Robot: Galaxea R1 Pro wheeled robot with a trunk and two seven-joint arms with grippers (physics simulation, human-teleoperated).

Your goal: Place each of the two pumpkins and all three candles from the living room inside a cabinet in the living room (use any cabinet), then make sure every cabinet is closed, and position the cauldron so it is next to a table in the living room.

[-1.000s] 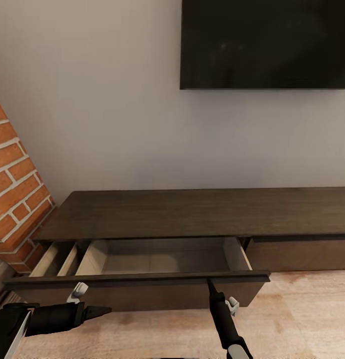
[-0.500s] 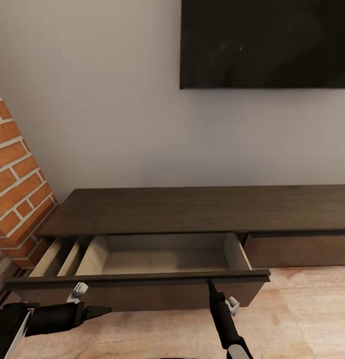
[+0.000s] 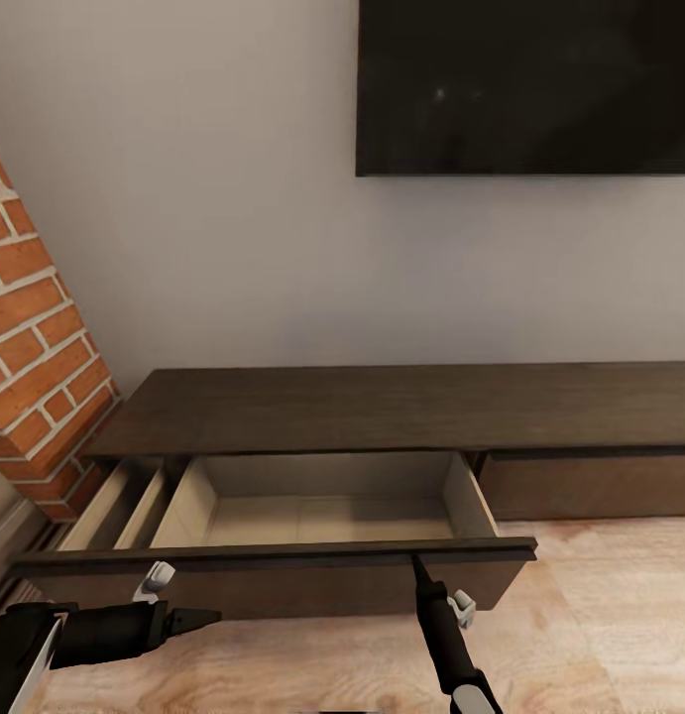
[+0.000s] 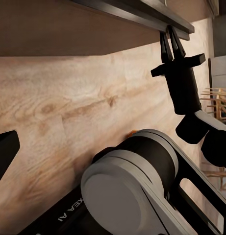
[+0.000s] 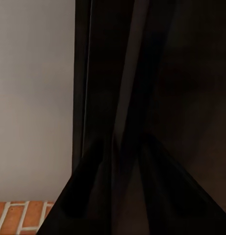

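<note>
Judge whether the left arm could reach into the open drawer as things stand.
Probably yes. The left gripper hangs low in front of the drawer, below its front panel; the pale inside lies open from above, so the arm must rise over the panel first.

- Evenly and softly lit in the head view, with no single source evident; faint speckled glints on the dark screen (image 3: 525, 87)
- Shaded inside the open drawer (image 3: 322, 501) beneath the cabinet (image 3: 401, 407) top; thin shadow on the floor (image 3: 600, 615)
- Slightly soft and blocky throughout
- Very dim and murky in the right wrist view; brighter, sharp-edged in the left wrist view
</note>
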